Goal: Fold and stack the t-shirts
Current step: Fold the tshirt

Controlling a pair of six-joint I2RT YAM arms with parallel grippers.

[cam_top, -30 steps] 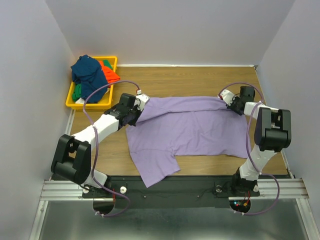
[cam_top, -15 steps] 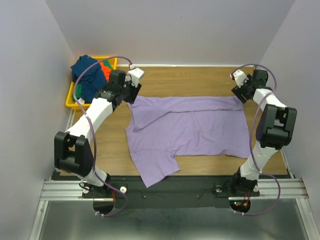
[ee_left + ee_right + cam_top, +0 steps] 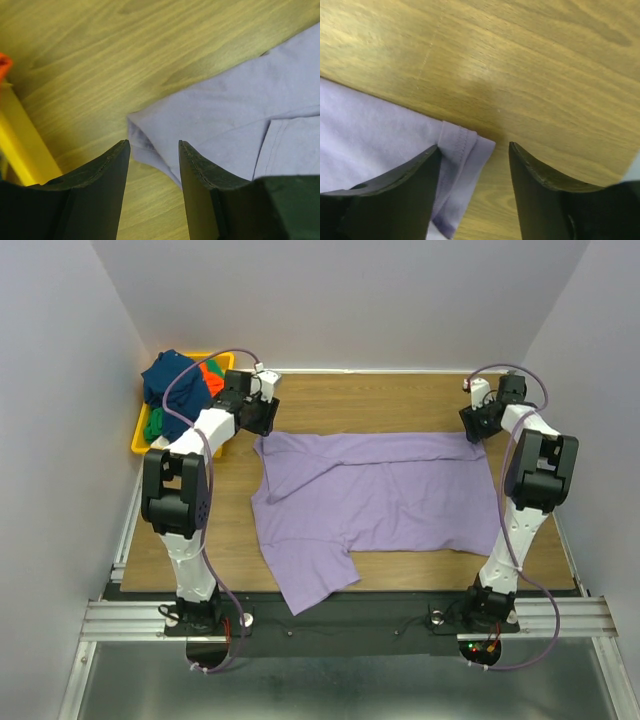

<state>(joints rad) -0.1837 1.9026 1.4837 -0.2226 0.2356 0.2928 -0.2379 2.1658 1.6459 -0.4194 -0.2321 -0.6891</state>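
A lavender-purple t-shirt (image 3: 375, 495) lies spread across the wooden table, one sleeve hanging toward the near edge. My left gripper (image 3: 258, 420) hovers open just above the shirt's far left corner (image 3: 150, 132), nothing between its fingers. My right gripper (image 3: 474, 426) stands open over the far right corner (image 3: 470, 145), its hem lying between the fingers (image 3: 415, 185) on the table. More t-shirts, navy blue (image 3: 175, 385), orange-red (image 3: 212, 375) and green (image 3: 153, 426), are piled in the bin.
A yellow plastic bin (image 3: 145, 445) sits at the far left of the table; its edge (image 3: 22, 145) shows close to my left fingers. Grey walls enclose the table on three sides. Bare wood (image 3: 370, 400) lies beyond the shirt.
Both grippers moved farther away from the bases and opened. The arms now stretch to the far corners.
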